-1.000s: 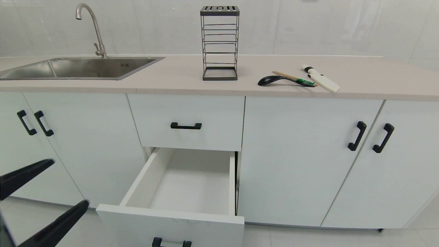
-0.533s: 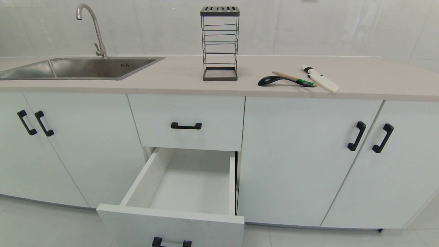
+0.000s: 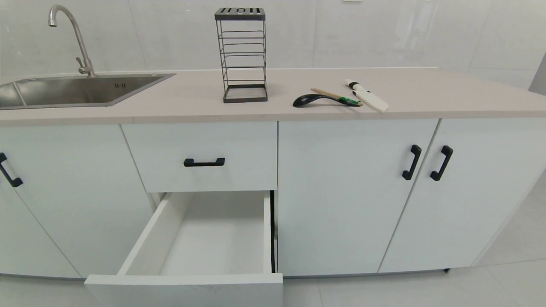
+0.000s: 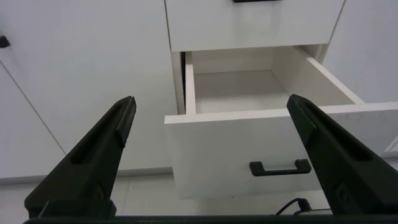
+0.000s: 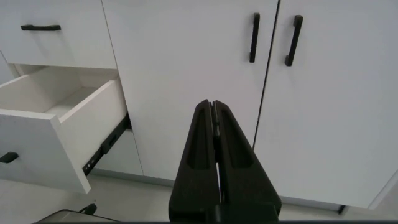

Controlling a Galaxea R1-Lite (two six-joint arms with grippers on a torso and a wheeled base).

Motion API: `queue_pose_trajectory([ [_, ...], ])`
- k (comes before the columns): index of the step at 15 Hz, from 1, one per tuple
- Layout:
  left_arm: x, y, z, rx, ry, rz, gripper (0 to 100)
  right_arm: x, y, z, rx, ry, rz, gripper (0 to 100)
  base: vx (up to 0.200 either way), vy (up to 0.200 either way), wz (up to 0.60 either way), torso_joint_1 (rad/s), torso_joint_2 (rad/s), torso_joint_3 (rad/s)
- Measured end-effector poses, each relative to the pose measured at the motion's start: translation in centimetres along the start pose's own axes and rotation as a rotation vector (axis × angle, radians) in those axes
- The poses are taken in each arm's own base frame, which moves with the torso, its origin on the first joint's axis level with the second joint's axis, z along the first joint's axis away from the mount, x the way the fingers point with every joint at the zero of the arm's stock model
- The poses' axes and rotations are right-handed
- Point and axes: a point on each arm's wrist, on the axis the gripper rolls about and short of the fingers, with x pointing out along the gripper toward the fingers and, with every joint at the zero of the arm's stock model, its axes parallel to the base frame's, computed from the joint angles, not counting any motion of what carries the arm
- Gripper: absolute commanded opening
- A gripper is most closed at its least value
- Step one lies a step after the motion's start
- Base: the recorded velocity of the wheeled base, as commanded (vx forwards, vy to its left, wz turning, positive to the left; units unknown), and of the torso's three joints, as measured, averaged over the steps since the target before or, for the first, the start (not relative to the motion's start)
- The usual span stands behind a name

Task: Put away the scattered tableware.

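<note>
The tableware lies on the counter (image 3: 448,91), right of the rack (image 3: 241,55) and well apart from the open drawer (image 3: 183,290) below: a white spatula (image 3: 374,101), a black spoon (image 3: 309,100) and a thin wooden stick (image 3: 326,93), close together, all likely light, stiff and a little slick; I would pinch each mid-handle. The head view gives me those pieces; my left gripper (image 4: 211,106), fingers spread wide, looks at the drawer's handle (image 4: 280,167); my right gripper (image 5: 214,109), fingers pressed together on nothing, faces cabinet doors (image 5: 186,74).
</note>
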Motion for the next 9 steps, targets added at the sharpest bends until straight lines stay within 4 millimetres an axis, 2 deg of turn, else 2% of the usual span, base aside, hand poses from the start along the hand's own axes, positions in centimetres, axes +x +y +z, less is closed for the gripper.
queue_pose_trajectory([
  [1, 0.00, 0.00, 0.00, 0.000, 0.000, 0.000, 100, 0.00, 0.00, 0.00, -0.002, 0.000, 0.001, 0, 0.000, 0.000, 0.00, 0.000, 0.00, 0.000],
  [4, 0.00, 0.00, -0.01, 0.000, 0.000, 0.000, 100, 0.00, 0.00, 0.00, -0.008, 0.000, -0.001, 0, 0.000, 0.000, 0.60, 0.001, 0.00, 0.004],
  [9, 0.00, 0.00, 0.00, -0.001, -0.001, 0.000, 100, 0.00, 0.00, 0.00, -0.006, 0.000, 0.001, 0, 0.000, 0.000, 0.00, 0.000, 0.00, 0.000],
])
